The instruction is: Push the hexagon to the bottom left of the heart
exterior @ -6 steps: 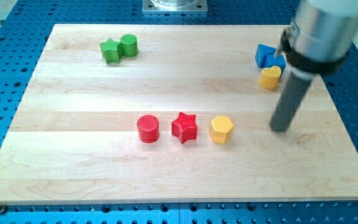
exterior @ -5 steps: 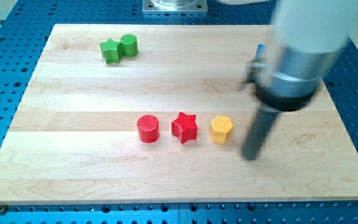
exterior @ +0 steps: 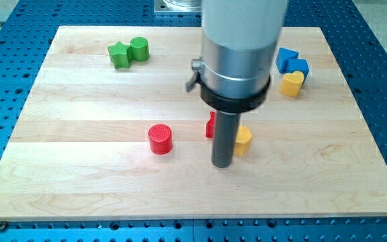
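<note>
My tip [exterior: 222, 164] rests on the wooden surface [exterior: 79, 175] near its centre, nearest the view's bottom. There is no hand on this rod, so no released or clenched state can be told. The yellow hexagon [exterior: 243, 140] sits just beside the tip at about 1 o'clock, partly hidden by the rod. The red star [exterior: 210, 126] peeks out at 11 o'clock, mostly covered. The red cylinder [exterior: 160, 139] stands at 9 o'clock. Farther off at 2 o'clock, the yellow heart [exterior: 291, 84] touches the blue block [exterior: 291, 62]. Far at 10 o'clock, the green star [exterior: 119, 55] touches the green cylinder [exterior: 139, 48].
</note>
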